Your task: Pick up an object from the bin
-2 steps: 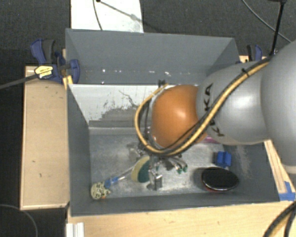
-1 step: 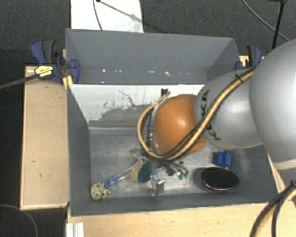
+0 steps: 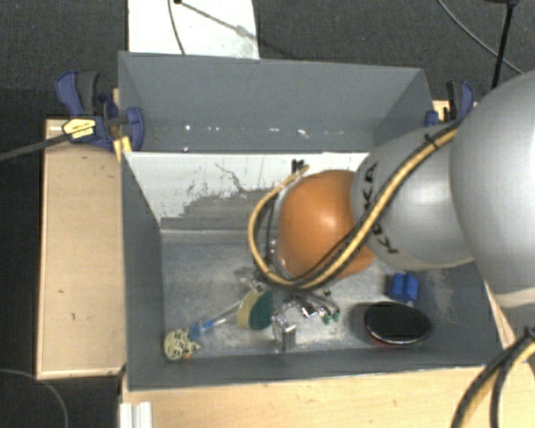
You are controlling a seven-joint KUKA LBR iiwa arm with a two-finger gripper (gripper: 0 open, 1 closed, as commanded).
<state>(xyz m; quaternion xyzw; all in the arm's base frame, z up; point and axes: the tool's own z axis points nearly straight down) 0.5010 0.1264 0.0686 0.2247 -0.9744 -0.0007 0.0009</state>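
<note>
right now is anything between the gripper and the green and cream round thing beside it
Nothing visible does: the gripper sits close beside the green and cream round piece. The black oval disc lies apart, further right.

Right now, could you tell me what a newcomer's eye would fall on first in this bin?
The big silver arm with its orange wrist cover reaches in from the right over the middle of the bin. Next come the black oval disc at the front right and a green-and-cream thing at front centre, below the cover.

Robotics lab: big cabled industrial arm (image 3: 499,168) over a grey metal bin (image 3: 267,96).
</note>
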